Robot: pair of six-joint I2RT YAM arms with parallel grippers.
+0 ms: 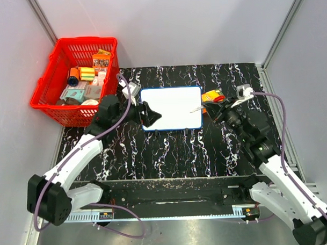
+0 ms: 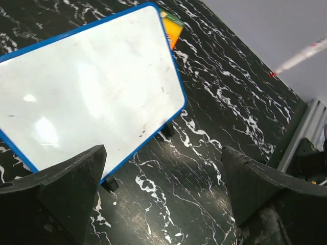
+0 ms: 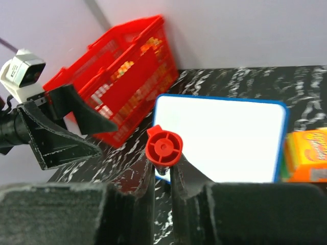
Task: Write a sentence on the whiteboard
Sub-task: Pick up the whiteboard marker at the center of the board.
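The whiteboard (image 1: 171, 107) lies flat in the middle of the black marble table, white with a blue frame. It also shows in the left wrist view (image 2: 87, 87) and the right wrist view (image 3: 225, 138). Its surface is blank apart from faint smudges, and no sentence shows. My left gripper (image 1: 147, 115) is open and empty at the board's left edge, jaws wide apart (image 2: 163, 189). My right gripper (image 1: 218, 107) is shut on a white marker (image 1: 197, 108) at the board's right edge, its tip pointing over the board. The marker's red end cap (image 3: 164, 145) sticks out above the fingers.
A red basket (image 1: 44, 100) with several packets stands at the back left, left of the board. A small orange box (image 1: 212, 95) lies just right of the board, next to my right gripper. Grey walls close in the back and both sides.
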